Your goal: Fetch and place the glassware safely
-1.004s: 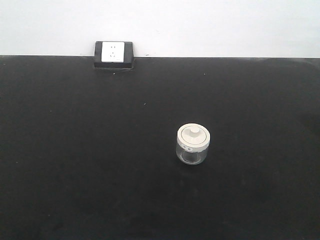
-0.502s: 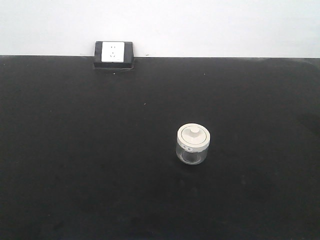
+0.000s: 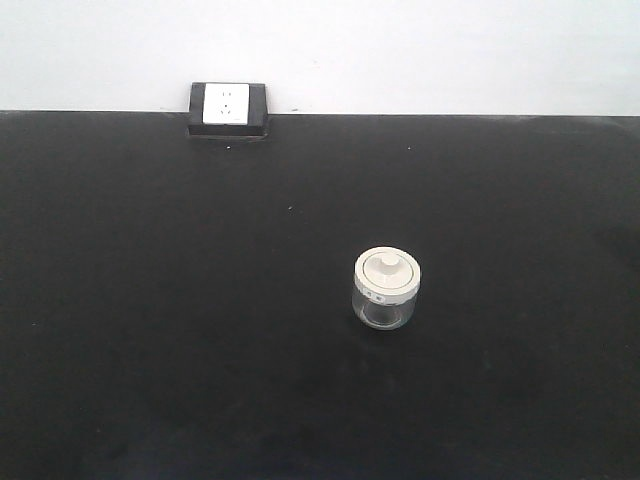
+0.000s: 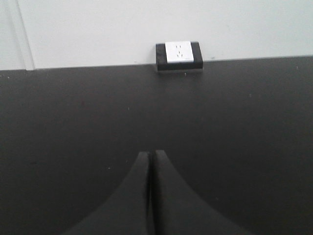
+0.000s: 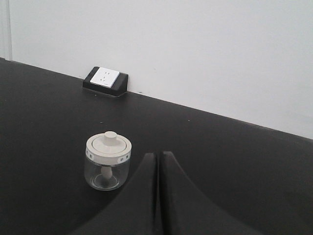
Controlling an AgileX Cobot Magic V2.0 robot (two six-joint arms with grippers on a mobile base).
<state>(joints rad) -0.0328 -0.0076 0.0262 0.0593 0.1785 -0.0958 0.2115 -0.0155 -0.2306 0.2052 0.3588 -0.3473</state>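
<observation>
While the left gripper moves down across the last second, the fetch has not started.
Glass jar sits upright, lid on, at the same spot on the black bench, roughly 4 o'clock from the wall socket box and well apart from it. Left gripper: jaws pressed together, nothing held, jar out of its view. Right gripper: jaws pressed together, jar just beside at 9 o'clock, not touching. My read: right arm is the candidate, and its jaws must spread before any approach.
</observation>
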